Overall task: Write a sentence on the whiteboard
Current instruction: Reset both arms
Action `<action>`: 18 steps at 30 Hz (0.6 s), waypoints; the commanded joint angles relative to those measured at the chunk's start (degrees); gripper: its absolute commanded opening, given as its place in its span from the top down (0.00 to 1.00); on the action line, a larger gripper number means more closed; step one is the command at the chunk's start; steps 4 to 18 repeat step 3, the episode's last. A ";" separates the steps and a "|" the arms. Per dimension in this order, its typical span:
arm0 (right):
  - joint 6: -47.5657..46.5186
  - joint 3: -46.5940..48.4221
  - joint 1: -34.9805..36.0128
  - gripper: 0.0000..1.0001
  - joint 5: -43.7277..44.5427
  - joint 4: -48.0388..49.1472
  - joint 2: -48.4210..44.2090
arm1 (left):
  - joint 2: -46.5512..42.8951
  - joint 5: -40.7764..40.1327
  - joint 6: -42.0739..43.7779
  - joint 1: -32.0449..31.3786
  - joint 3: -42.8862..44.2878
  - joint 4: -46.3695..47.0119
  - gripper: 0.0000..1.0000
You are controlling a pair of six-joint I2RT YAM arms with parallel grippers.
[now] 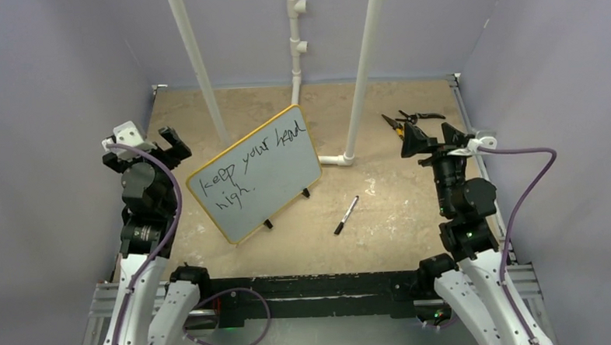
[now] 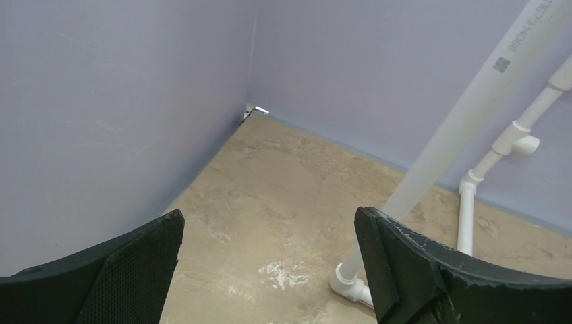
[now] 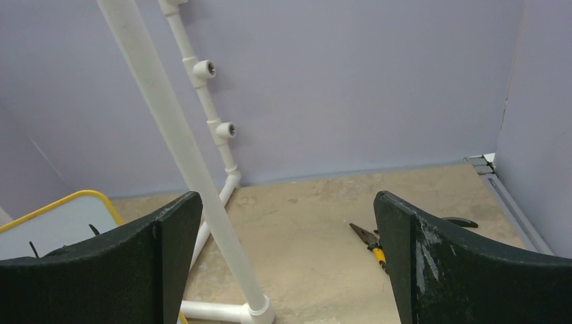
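The whiteboard (image 1: 276, 185), pale with a yellow frame and small black feet, stands tilted in the middle of the table. The sentence (image 1: 249, 165) is on it in black marker, two lines reading "keep your head high". A black marker (image 1: 346, 215) lies on the table to the board's right, apart from both arms. My left gripper (image 1: 175, 145) is raised left of the board, open, with only bare table between its fingers (image 2: 268, 223). My right gripper (image 1: 435, 138) is raised at the right, open and empty (image 3: 289, 202). The board's yellow corner (image 3: 64, 219) shows in the right wrist view.
White PVC pipes (image 1: 360, 69) rise from the table behind the board, with a foot joint (image 1: 334, 159) beside it; they also show as a slanted pipe (image 2: 465, 121) and a pipe (image 3: 175, 135). Yellow-handled pliers (image 1: 409, 121) lie at the back right (image 3: 371, 243). Lilac walls enclose the table.
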 commanded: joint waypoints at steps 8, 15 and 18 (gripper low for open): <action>-1.23 0.12 -0.17 0.01 1.22 1.28 -0.70 | -0.34 -2.16 -1.34 0.15 1.70 1.27 0.02; -1.23 0.12 -0.17 0.01 1.22 1.28 -0.70 | -0.34 -2.16 -1.34 0.15 1.70 1.27 0.02; -1.23 0.12 -0.17 0.01 1.22 1.28 -0.70 | -0.34 -2.16 -1.34 0.15 1.70 1.27 0.02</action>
